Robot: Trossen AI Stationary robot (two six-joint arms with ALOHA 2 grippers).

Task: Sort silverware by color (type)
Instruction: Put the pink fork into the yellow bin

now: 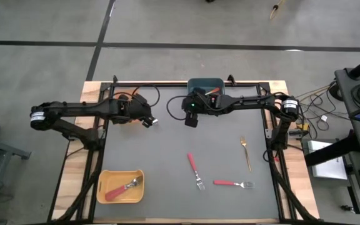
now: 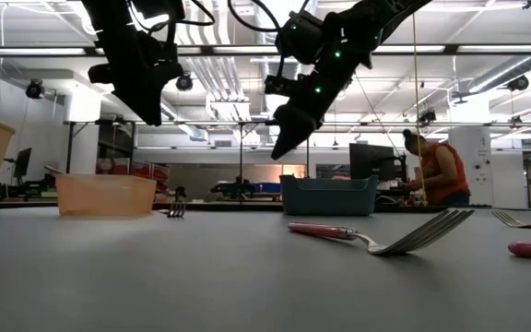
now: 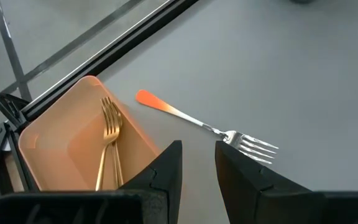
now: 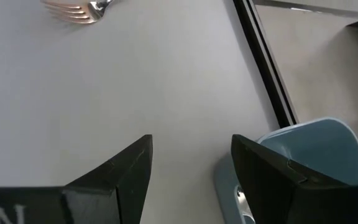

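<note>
Both arms hover over the far edge of the table, nothing held.

The left gripper (image 3: 197, 168) hangs narrowly parted above the orange bin (image 3: 48, 134), which holds gold forks (image 3: 109, 134); an orange-handled fork (image 3: 204, 127) lies just beside that bin; the right gripper (image 4: 191, 168) hangs half open beside the blue-grey bin (image 1: 205, 85); two red-handled forks (image 1: 194, 167) and a gold fork (image 1: 245, 152) lie on the near mat; the yellow bin (image 1: 120, 186) holds red-handled silverware.

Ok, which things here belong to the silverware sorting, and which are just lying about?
Sorting: gold fork; red-handled fork; second red-handled fork; orange-handled fork; gold forks in orange bin.
Lying about: cables off the table; person behind.
</note>
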